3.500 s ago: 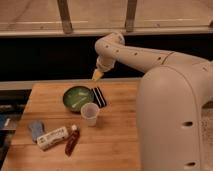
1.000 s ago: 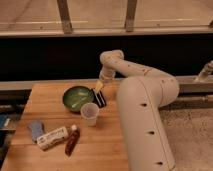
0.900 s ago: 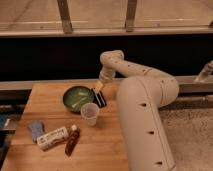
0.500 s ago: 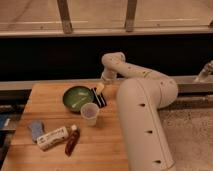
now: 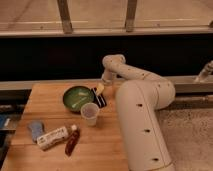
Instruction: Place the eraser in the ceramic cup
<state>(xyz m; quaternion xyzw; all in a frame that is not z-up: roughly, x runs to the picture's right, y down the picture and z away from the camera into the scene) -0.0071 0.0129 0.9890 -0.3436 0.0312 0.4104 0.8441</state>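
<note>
The eraser (image 5: 100, 98), a flat black block with pale stripes, lies on the wooden table (image 5: 45, 100) just right of the green bowl. The ceramic cup (image 5: 90, 113), small, white and without a handle, stands upright in front of the eraser, close to its near end. My gripper (image 5: 100, 89) hangs at the end of the white arm (image 5: 131, 73), right over the eraser's far end. It is open and holds nothing. Its yellowish fingertips hide the eraser's far tip.
A dark green bowl (image 5: 77, 97) sits left of the eraser. A blue-grey pad (image 5: 35, 130), a white labelled box (image 5: 52, 138) and a reddish-brown bottle (image 5: 72, 142) lie at the front left. The robot's white body (image 5: 142, 130) fills the table's right side.
The arm has swung in over the table and the gripper has come down onto the eraser's far end. Over the last second it sank only slightly. Eraser and cup have not moved.
</note>
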